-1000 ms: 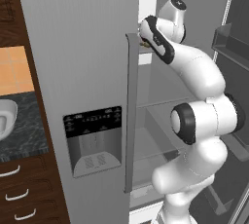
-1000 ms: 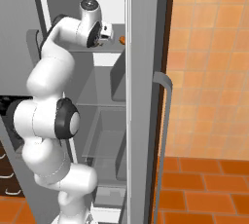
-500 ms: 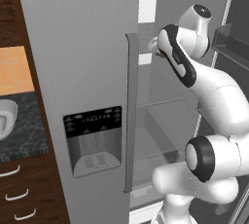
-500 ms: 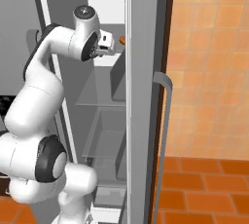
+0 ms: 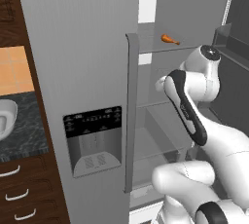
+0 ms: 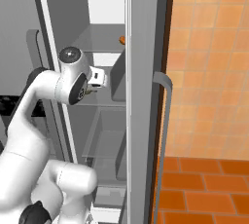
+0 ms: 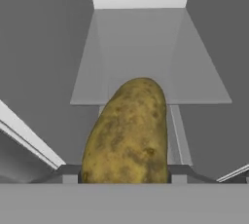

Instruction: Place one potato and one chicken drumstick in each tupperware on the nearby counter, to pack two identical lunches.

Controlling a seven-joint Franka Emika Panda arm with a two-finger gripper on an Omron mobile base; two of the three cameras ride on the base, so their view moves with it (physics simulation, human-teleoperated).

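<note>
1. Gripping the potato (image 7: 127, 133), the end effector (image 7: 124, 172) has its dark finger tips pressed to either side of the tan-yellow lump, which rises straight up from between them in the hand view.
2. Ahead of the end effector lies the grey inside of the open fridge (image 7: 141, 52), with a flat shelf and a bright back panel beyond the potato.
3. Seen from the right base view, the end effector (image 6: 99, 78) sits at the front edge of the fridge opening, at the height of a middle shelf, pointing inward.
4. Above the end effector and farther in, one chicken drumstick (image 5: 169, 39) lies on the upper shelf (image 5: 160, 46), well apart from the held potato; in the right base view just an orange bit of it (image 6: 122, 39) peeks past the door edge.
5. To the left of the end effector stands the closed fridge door (image 5: 82, 86) with its long vertical handle (image 5: 130, 116) and the dispenser panel (image 5: 93, 140).
6. Farther left again is the counter (image 5: 22, 130), dark marbled stone over brown drawers (image 5: 19, 194), carrying a pale tupperware (image 5: 6, 117) cut by the picture edge.
</note>
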